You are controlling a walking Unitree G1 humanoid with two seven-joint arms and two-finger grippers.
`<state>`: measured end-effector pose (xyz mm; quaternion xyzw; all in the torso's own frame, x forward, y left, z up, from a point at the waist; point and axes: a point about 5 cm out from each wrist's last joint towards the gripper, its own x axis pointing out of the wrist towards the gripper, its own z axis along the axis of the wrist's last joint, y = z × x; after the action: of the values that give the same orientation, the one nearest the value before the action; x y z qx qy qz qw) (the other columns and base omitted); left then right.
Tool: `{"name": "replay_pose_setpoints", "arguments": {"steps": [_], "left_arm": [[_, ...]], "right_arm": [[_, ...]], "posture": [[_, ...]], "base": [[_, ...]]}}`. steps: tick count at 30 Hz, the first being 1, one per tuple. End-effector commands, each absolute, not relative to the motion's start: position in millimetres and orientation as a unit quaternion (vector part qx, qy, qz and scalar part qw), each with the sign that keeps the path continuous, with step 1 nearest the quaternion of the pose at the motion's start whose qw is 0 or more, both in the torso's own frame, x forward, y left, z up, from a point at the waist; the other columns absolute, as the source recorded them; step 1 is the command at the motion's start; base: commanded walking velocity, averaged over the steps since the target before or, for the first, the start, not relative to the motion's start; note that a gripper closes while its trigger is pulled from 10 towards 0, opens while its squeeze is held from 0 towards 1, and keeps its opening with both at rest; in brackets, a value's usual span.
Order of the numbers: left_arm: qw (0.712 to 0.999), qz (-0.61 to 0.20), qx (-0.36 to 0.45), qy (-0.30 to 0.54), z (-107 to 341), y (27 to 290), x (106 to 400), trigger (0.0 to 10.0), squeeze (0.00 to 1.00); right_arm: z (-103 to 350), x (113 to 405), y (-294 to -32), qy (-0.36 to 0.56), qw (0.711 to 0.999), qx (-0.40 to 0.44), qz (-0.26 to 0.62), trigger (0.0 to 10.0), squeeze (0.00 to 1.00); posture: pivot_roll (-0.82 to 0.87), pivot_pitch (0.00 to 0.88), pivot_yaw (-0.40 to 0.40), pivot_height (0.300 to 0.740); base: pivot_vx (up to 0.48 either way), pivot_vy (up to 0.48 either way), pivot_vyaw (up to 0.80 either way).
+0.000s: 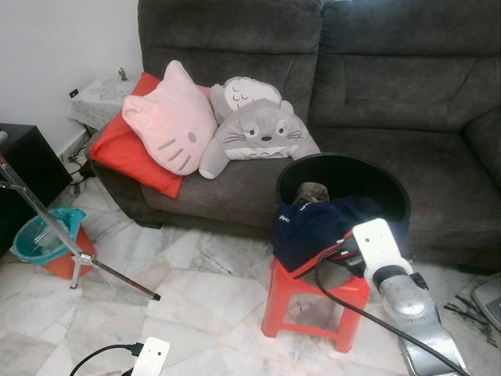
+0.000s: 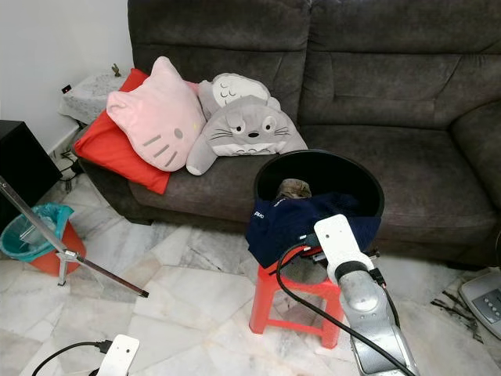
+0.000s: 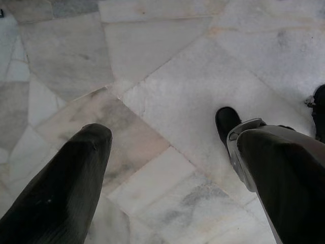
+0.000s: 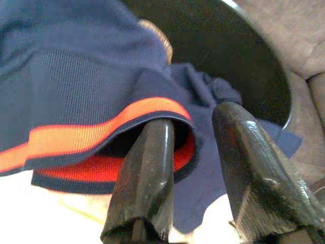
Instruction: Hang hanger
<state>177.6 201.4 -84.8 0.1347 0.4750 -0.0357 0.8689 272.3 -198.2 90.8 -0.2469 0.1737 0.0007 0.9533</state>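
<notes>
A navy shirt (image 1: pixel 313 223) with an orange-red trimmed edge (image 4: pixel 91 127) hangs over the front rim of a round black basket (image 1: pixel 395 192), which stands on a red plastic stool (image 1: pixel 290 301). My right arm reaches in from the lower right. Its gripper (image 4: pixel 195 119) is at the shirt's edge, fingers apart, one finger (image 4: pixel 152 168) tucked under the trimmed hem and the other (image 4: pixel 249 162) outside it. A brownish item (image 1: pixel 311 190) lies inside the basket. My left gripper (image 3: pixel 161 127) hangs low over the marble floor, open and holding nothing. I see no hanger.
A dark grey sofa (image 1: pixel 391 94) stands behind the stool with a pink cat cushion (image 1: pixel 172 117), a grey cushion (image 1: pixel 258 129) and a red cushion (image 1: pixel 129 153). A metal stand's legs (image 1: pixel 78 258), a teal-lined bin (image 1: pixel 47 239) and a black cabinet (image 1: pixel 23 168) are on the left.
</notes>
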Motion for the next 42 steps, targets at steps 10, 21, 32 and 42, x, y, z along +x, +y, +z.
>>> {"name": "replay_pose_setpoints", "arguments": {"steps": [10,21,32,42], "left_arm": [[0.866,-0.039,0.145,0.477,-85,204,176,10.0,0.0],[0.866,-0.038,0.146,0.476,-85,204,176,10.0,0.0],[0.867,-0.037,0.145,0.475,-85,204,177,10.0,0.0],[0.867,-0.037,0.146,0.475,-85,204,177,10.0,0.0]], "right_arm": [[83,273,-198,0.192,0.949,-0.251,0.011,10.0,0.0],[90,283,-195,0.152,0.954,-0.255,0.026,10.0,0.0],[80,290,-198,0.186,0.947,-0.26,0.019,10.0,0.0],[97,302,-187,0.121,0.957,-0.26,0.046,10.0,0.0]], "posture": [[-0.04,0.0,0.06,0.74],[-0.04,0.0,0.063,0.74],[-0.03,0.0,0.066,0.74],[-0.03,0.0,0.067,0.74]], "base": [[0.0,0.0,0.0],[0.0,0.0,0.0],[0.0,0.0,0.0],[0.0,0.0,0.0]]}}
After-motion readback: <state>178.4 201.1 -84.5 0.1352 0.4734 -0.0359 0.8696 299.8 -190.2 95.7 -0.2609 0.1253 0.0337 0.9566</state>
